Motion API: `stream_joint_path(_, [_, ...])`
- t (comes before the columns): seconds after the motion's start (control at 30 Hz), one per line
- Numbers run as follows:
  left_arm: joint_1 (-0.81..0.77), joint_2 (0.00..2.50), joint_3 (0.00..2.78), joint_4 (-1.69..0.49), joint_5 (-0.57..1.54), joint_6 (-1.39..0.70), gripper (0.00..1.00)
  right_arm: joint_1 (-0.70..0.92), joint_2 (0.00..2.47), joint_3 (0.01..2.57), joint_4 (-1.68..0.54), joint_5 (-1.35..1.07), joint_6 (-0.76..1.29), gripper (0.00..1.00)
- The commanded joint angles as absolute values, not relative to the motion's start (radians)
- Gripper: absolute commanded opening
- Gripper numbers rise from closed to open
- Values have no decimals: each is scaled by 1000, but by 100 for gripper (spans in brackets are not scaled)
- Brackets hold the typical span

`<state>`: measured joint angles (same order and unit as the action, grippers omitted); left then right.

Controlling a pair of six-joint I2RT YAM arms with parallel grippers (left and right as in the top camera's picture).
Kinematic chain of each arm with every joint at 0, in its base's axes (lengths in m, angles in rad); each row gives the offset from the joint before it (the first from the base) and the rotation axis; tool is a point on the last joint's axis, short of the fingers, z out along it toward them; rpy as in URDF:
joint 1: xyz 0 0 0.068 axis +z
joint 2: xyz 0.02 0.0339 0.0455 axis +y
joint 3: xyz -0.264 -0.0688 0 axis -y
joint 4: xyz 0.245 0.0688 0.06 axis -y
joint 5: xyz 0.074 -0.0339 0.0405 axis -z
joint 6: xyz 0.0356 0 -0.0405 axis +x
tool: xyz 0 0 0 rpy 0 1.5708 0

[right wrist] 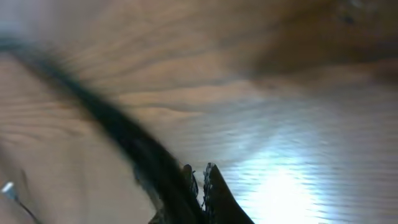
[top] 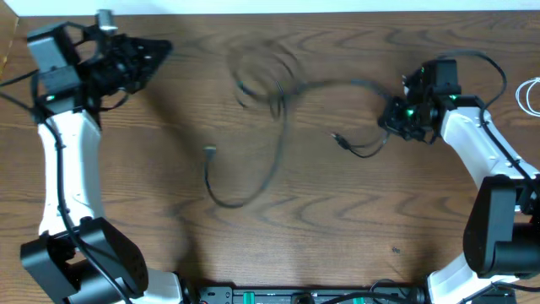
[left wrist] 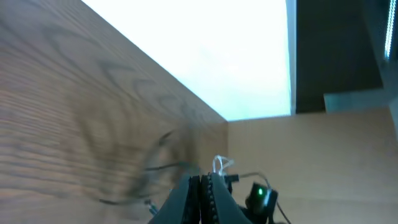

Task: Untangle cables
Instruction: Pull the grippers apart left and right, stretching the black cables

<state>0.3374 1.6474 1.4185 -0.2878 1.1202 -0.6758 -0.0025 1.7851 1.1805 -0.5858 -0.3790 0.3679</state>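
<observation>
A thin black cable (top: 272,160) lies across the middle of the table. Its blurred coil (top: 261,69) is at the back, and one plug (top: 210,150) lies left of centre. Another stretch runs right to my right gripper (top: 391,120), with a short tail ending in a plug (top: 337,138). The right wrist view shows the black cable (right wrist: 118,127) running blurred into the nearly closed right gripper (right wrist: 200,169). A white cable (top: 531,93) lies at the far right edge. My left gripper (top: 159,52) hovers at the back left, shut and empty, also seen in its wrist view (left wrist: 203,180).
A metal mounting rail (top: 304,295) runs along the front edge between the two arm bases. A tan cardboard wall (left wrist: 323,155) stands beyond the table on the right. The right arm's own thick wire (top: 494,72) loops above its wrist.
</observation>
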Motion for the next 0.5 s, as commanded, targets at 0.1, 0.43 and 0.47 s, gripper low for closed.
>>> stream_joint_path(0.1, [255,1644,1431,-287,1108,-659,7,43,1786,1180,-528,-595,92,20])
stream_joint_path(0.43, [59,1644,1430,-434,860,-513,7,46,1771,1272,-706,-590,80,58])
stream_joint_path(0.47, [33,1644,1430,-462,785,-497,7,46,1766,1287,-742,-572,80,67])
